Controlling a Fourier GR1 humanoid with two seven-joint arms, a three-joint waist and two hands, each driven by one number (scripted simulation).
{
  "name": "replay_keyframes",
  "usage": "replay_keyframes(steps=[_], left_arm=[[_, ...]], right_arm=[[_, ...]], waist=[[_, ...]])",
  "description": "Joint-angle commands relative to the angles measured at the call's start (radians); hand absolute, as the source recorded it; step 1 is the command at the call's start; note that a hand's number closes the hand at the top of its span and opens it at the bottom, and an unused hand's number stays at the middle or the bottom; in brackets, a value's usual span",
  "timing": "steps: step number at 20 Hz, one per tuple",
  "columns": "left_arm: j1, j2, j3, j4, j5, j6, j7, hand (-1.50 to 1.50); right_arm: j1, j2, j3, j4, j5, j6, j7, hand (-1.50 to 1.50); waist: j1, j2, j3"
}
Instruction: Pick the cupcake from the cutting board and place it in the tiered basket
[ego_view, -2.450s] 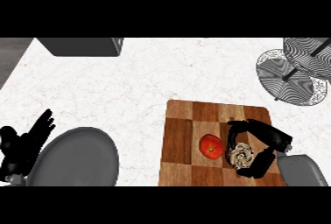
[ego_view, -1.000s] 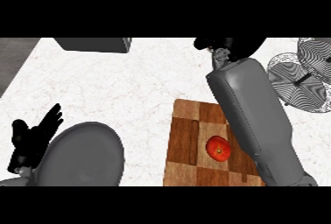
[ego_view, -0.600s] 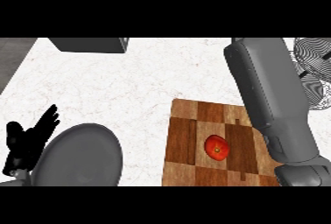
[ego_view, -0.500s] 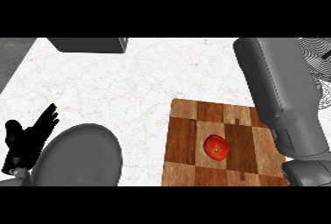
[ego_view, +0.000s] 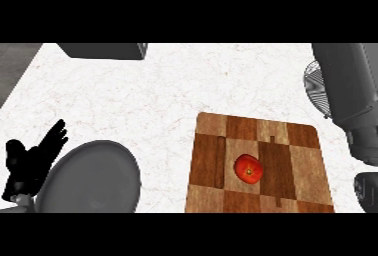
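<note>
Left hand (ego_view: 33, 162) just rests at the lower left, fingers straight, holding nothing. A tomato (ego_view: 249, 168) sits on the cutting board (ego_view: 210, 150). Right arm (ego_view: 347, 95) runs along the right edge, can't tell what its fingers are doing.

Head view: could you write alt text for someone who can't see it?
A wooden cutting board on a white speckled counter holds only a red tomato. The robot's right forearm stretches up the right edge over a wire tiered basket, its hand out of view, while its open left hand rests at lower left.

Red tomato (ego_view: 249, 169) — mid-board; dark grey box (ego_view: 103, 50) — counter's far edge.
</note>
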Motion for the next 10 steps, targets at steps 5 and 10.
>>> replay_keyframes(steps=[5, 10], left_arm=[[0.002, -0.001, 0.014, 0.032, 0.009, -0.013, -0.027, 0.00], [0.007, 0.011, 0.011, 0.000, -0.006, -0.005, -0.020, 0.00]], right_arm=[[-0.070, -0.142, -0.114, 0.236, -0.129, -0.127, -0.223, 1.50], [-0.012, -0.272, 0.074, 0.353, 0.125, 0.048, -0.190, 1.50]], waist=[[0.006, 0.003, -0.001], [0.006, 0.008, -0.008]])
